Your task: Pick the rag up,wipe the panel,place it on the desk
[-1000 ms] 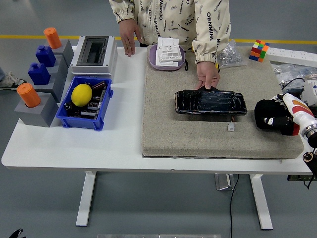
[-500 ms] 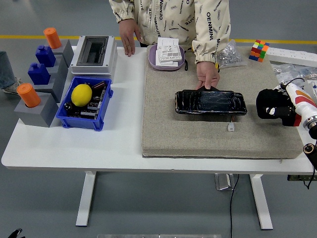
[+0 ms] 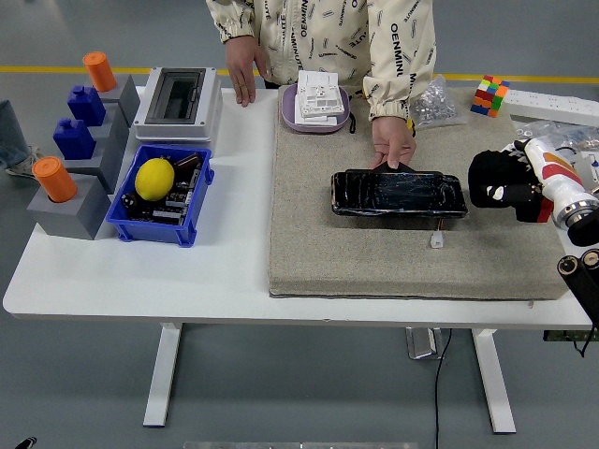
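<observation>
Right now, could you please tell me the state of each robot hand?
Left hand: not in view.
Right hand: over the mat's right side, beside the black panel; grip cannot be told.

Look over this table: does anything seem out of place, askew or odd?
The right hand is beside the black panel. A person's hand steadies the panel's far edge. The panel lies slightly askew on the mat. Nothing looks spilled.

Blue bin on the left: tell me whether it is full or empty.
Not empty. The blue bin holds a yellow lemon and some small dark parts.
</observation>
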